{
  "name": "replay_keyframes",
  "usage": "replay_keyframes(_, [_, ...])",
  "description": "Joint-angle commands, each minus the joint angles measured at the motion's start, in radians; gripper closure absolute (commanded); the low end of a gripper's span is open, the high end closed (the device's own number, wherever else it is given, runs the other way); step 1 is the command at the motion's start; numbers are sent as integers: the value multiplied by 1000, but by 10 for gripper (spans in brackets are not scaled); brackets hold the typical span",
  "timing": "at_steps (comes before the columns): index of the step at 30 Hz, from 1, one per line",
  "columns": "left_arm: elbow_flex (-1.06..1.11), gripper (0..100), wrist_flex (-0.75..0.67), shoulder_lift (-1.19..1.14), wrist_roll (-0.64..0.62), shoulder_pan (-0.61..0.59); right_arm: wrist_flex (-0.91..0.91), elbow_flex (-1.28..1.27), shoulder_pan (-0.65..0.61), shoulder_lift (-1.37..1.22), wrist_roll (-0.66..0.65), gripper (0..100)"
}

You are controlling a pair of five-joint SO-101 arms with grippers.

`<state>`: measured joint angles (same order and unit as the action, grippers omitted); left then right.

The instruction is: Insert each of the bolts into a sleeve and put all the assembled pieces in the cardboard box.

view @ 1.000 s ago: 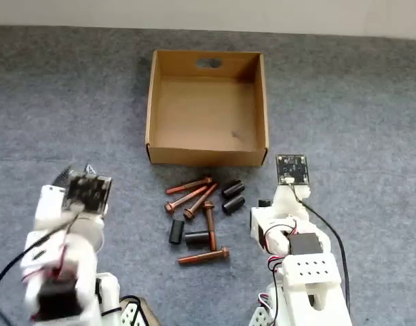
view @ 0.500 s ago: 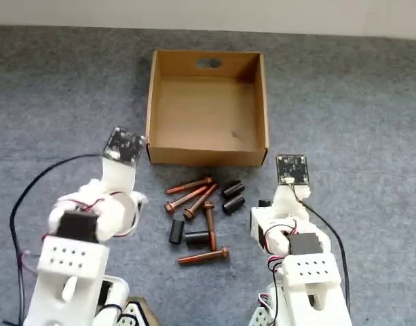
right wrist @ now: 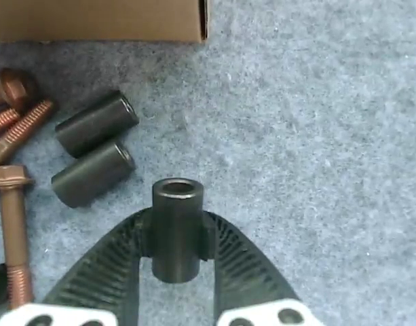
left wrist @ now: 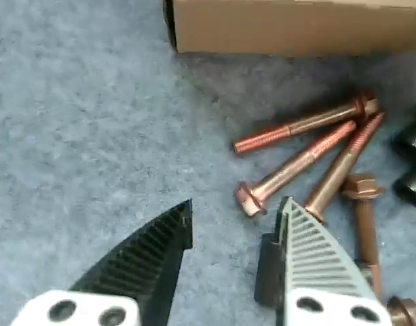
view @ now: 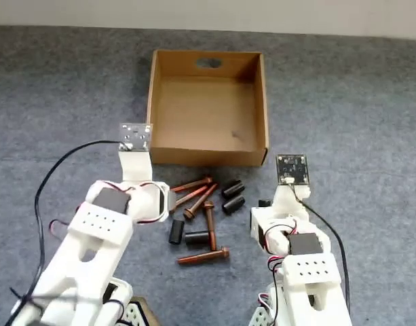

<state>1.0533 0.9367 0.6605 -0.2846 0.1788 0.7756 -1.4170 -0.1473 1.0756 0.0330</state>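
Several copper bolts (view: pixel 194 197) lie in a loose pile on the grey carpet in front of the cardboard box (view: pixel 150 102). Black sleeves lie among them: two (view: pixel 233 197) at the pile's right, two (view: pixel 186 235) nearer the arms. My left gripper (left wrist: pixel 236 204) is open just above the carpet at the pile's left side, its fingertips on either side of a bolt head (left wrist: pixel 248 199). The left arm (view: pixel 136 173) covers it in the high view. My right gripper (right wrist: pixel 176 234) is shut on an upright black sleeve (right wrist: pixel 175 204), right of the pile (view: pixel 264 203).
The box stands open and holds nothing, with its front wall (left wrist: pixel 296 27) close behind the bolts. In the right wrist view, two loose sleeves (right wrist: pixel 96 149) lie beside the held one. Bare carpet stretches to both sides of the box.
The left arm has swung from the far left in toward the bolt pile and lowered over its left side. The right arm has kept still with its sleeve.
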Motion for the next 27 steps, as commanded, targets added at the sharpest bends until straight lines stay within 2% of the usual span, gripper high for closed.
replay_keyframes(1, [-8, 790, -54, -99, -6, 13, -13, 4, 19, 16, 6, 992])
replay_keyframes(5, [-8, 790, -104, -180, -8, 15, -13, 4, 19, 16, 6, 992])
replay_keyframes(12, [-8, 790, -110, -209, -8, 15, -13, 4, 19, 16, 6, 992])
replay_keyframes(20, [-2, 790, -252, -213, -9, 16, -13, 2, 19, 16, 6, 992])
replay_keyframes(27, [38, 790, -255, -213, -8, 24, -13, 2, 19, 16, 6, 992])
